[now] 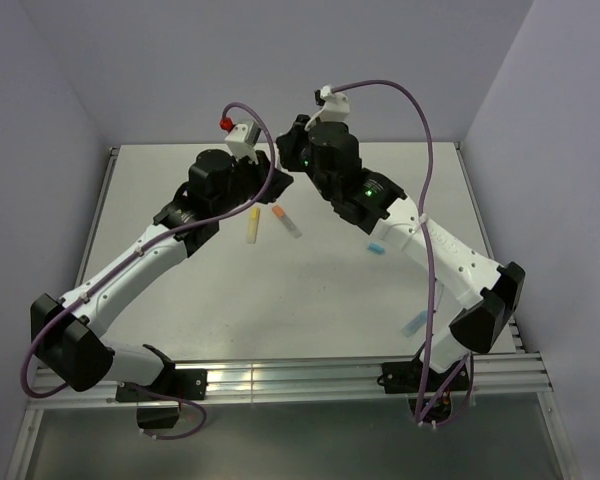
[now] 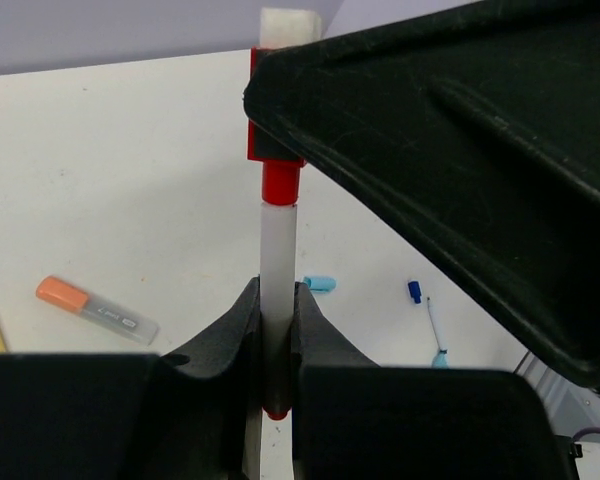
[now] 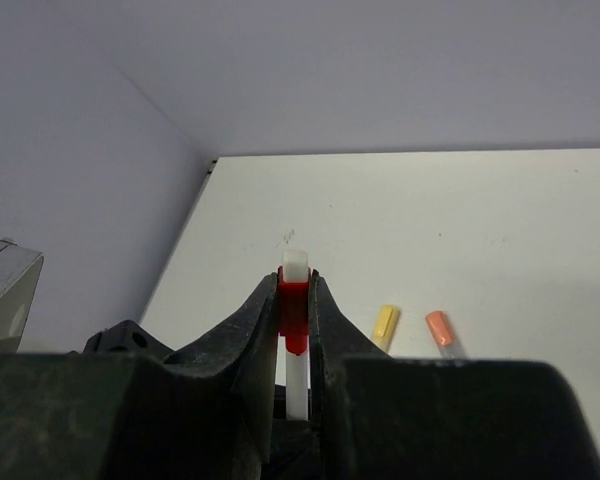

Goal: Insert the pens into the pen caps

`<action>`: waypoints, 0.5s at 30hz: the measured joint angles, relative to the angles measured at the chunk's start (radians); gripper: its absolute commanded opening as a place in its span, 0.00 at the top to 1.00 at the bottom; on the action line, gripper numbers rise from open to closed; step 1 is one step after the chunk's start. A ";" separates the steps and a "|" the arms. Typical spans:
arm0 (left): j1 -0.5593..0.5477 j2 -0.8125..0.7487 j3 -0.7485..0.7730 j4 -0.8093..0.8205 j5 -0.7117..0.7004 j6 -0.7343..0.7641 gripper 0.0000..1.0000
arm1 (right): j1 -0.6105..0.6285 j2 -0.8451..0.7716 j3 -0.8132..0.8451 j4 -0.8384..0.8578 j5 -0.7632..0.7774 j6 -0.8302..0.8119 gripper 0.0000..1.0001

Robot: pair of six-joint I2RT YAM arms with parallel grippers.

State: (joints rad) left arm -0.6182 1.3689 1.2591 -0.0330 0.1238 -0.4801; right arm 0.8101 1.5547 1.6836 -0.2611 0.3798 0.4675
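Note:
A white pen [image 2: 278, 255] with red ends stands upright between the pads of my left gripper [image 2: 278, 296], which is shut on its lower part. The pen's upper red end sits in the mouth of a red pen cap [image 2: 276, 150]. My right gripper [image 3: 296, 290] is shut on that red cap [image 3: 294, 302], and the white pen body [image 3: 296, 385] runs down between its fingers. In the top view both grippers meet above the far middle of the table [image 1: 180, 320], and the pen and cap are hidden between them.
On the table lie a yellow pen [image 1: 252, 226], an orange-capped pen [image 1: 286, 220], a light blue cap [image 1: 376, 245] and a light blue pen [image 1: 416, 322]. A dark blue cap [image 2: 415, 291] and a thin pen [image 2: 435, 328] lie to the right. Lilac walls enclose the table.

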 measured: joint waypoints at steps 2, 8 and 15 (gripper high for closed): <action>0.000 0.000 0.000 -0.010 0.000 0.002 1.00 | 0.000 -0.005 -0.023 0.027 -0.008 -0.014 1.00; 0.006 -0.037 -0.035 -0.033 0.064 0.008 1.00 | 0.000 -0.074 -0.150 0.131 -0.101 -0.050 1.00; 0.029 -0.175 -0.156 0.076 0.249 -0.001 1.00 | -0.014 -0.230 -0.325 0.294 -0.347 -0.057 1.00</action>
State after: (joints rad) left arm -0.5896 1.1942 1.1030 0.0433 0.3729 -0.4812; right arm 0.7956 1.3243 1.3586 0.0330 0.0326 0.4103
